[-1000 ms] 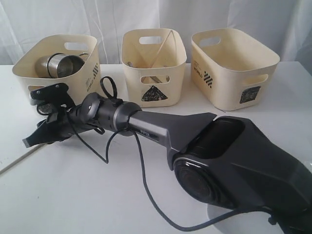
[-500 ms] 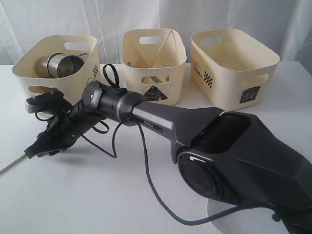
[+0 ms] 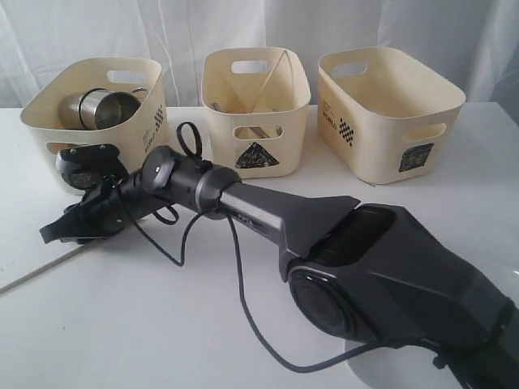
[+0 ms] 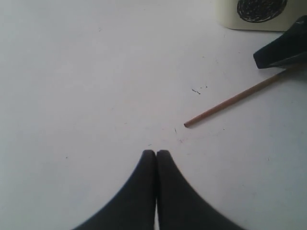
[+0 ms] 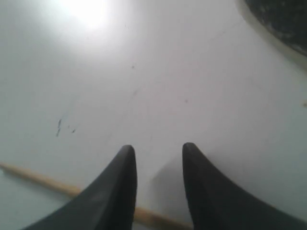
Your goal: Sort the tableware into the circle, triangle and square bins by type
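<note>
We see the right gripper (image 3: 50,234) at the end of its arm (image 3: 268,219), which extends across the white table (image 3: 122,324). It sits low over the surface, and its two black fingers are spread, with bare table showing between the tips. A wooden chopstick (image 5: 38,179) lies flat on the table, running crosswise beneath those fingers and back from the tips. We cannot tell whether the fingers touch it.

The left gripper (image 4: 156,152) has its fingers pressed together with nothing between them. One end of the same chopstick lies a little ahead of its tips and to one side, apart from them.

Just beyond the right gripper stands the cream circle bin (image 3: 40,121), whose label (image 4: 261,7) shows a scribbled black circle. A steel mug (image 3: 101,108) lies tipped inside it. Further from the gripper is the triangle bin (image 3: 219,113), marked with a black triangle (image 3: 257,156); a thin stick (image 3: 272,74) leans inside it. Furthest away is the square bin (image 3: 373,130), with a dark square sticker (image 3: 416,156).

The bins carry small chequered patches and a line of dark print on their sides. We find that print too small to read, and the same goes for the pale lettering on the arm.
</note>
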